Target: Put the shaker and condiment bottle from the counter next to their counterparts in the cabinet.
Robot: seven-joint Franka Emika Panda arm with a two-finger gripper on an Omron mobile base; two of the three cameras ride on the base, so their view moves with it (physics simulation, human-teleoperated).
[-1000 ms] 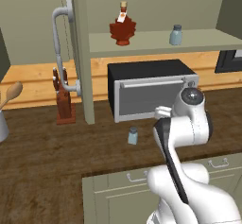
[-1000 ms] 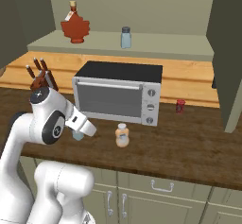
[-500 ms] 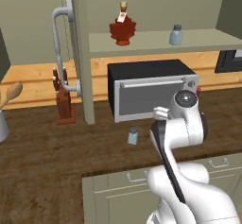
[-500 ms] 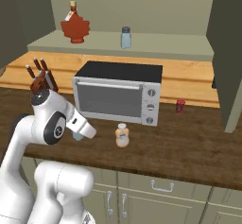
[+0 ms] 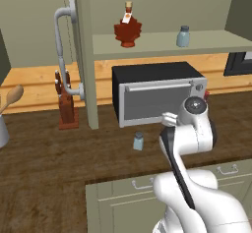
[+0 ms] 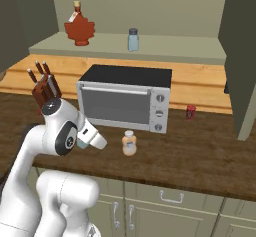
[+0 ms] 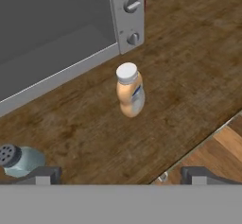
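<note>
The condiment bottle [image 7: 130,90], pale peach with a white cap, stands on the dark wood counter [image 7: 189,67] in front of the toaster oven; it is also in the right base view [image 6: 129,143]. The small blue-grey shaker [image 7: 19,159] stands beside my left fingertip, and the left base view shows it [image 5: 139,141] left of the arm. My gripper [image 7: 120,176] hangs open above the counter, empty, short of the bottle. On the cabinet shelf [image 5: 157,43] stand the dark red maple-leaf bottle [image 5: 128,30] and the twin shaker [image 5: 183,36].
A silver toaster oven [image 5: 157,92] sits at the back of the counter under the shelf. A knife block [image 5: 65,106] stands to the left, beside the cabinet door with its curved grey handle [image 5: 61,50]. A small red object [image 6: 190,112] is right of the oven.
The arm has sunk a little and shifted slightly left, bringing the hand lower over the counter. The jaws have stayed open; bottle and shaker have not moved.
</note>
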